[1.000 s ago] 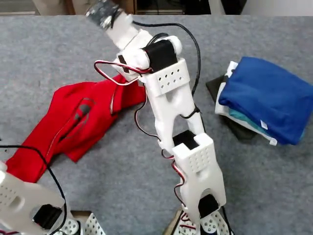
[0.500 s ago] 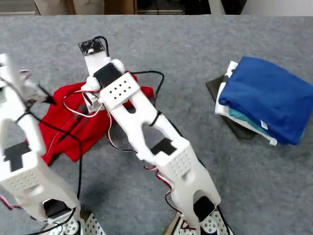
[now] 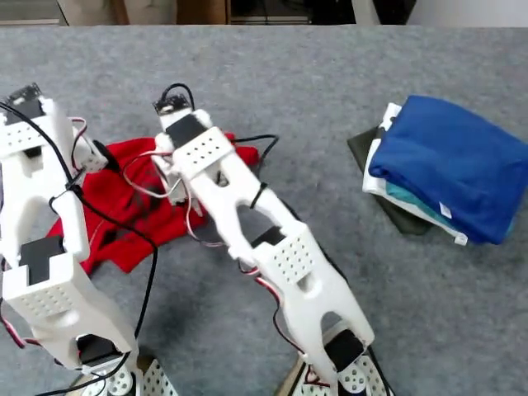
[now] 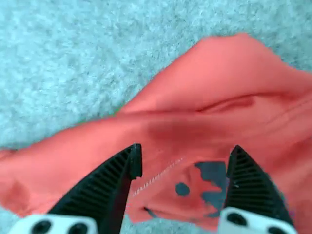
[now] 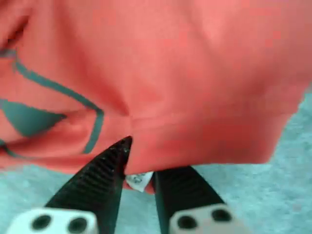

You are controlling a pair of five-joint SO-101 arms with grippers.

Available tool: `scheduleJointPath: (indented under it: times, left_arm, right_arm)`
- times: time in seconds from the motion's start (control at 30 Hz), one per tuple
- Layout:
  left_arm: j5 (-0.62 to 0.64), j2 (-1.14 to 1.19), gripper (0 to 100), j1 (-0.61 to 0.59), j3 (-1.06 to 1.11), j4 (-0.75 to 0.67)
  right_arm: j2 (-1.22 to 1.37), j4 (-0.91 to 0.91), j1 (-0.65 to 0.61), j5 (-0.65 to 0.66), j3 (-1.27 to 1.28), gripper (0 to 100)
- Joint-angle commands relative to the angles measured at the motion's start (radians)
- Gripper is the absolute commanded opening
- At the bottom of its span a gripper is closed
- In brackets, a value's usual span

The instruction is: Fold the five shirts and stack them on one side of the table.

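Jaws at red shirt (image 3: 136, 210); folded stack (image 3: 450, 161) well apart.

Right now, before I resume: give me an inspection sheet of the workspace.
Surface: grey felt table cover, flat.
Job's things: red shirt crumpled and unfolded at the left; stack of folded shirts at the right, blue on top, with white, teal and dark layers under it.
Clutter: nothing seen.
Grippers: left gripper open, over the red shirt; right gripper shut on the red shirt's hem, with a white tag between its fingers.
Cables: black cable crosses the red shirt; red and white wires hang loose along the right arm.
Surroundings: brown furniture beyond the far edge.
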Motion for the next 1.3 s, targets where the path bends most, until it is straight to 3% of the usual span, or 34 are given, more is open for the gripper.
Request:
scheduleJointPath:
  times: [0.0, 0.2, 0.47, 0.73, 0.87, 1.03, 1.1, 1.27]
  left_arm:
    - [0.008, -0.004, 27, 0.021, 0.077, -0.101]
    - [0.008, -0.004, 2, 0.034, 0.170, -0.262]
    - [0.006, -0.004, 2, -0.008, 0.189, -0.305]
    - [0.000, -0.013, 2, -0.170, 0.187, -0.298]
    - [-0.002, -0.013, 2, -0.213, 0.146, -0.192]
    - [0.002, -0.007, 2, -0.155, -0.023, 0.003]
    - [0.006, -0.005, 2, -0.100, -0.098, 0.081]
    - [0.005, -0.005, 2, 0.071, -0.249, 0.247]
  right_arm:
    - [-0.059, 0.032, 0.041, 0.075, 0.005, 0.4]
    - [-0.269, 0.031, 0.019, 0.149, 0.280, 0.4]
    - [-0.550, 0.025, 0.056, 0.292, 0.762, 0.4]
    - [-0.728, 0.009, 0.079, 0.405, 1.027, 0.5]
    - [-0.751, -0.017, 0.079, 0.450, 1.164, 4.2]
    - [-0.757, -0.011, 0.081, 0.471, 1.234, 29.8]
    - [-0.783, -0.011, 0.087, 0.485, 1.233, 35.5]
    - [-0.931, -0.011, 0.217, 0.486, 1.161, 30.6]
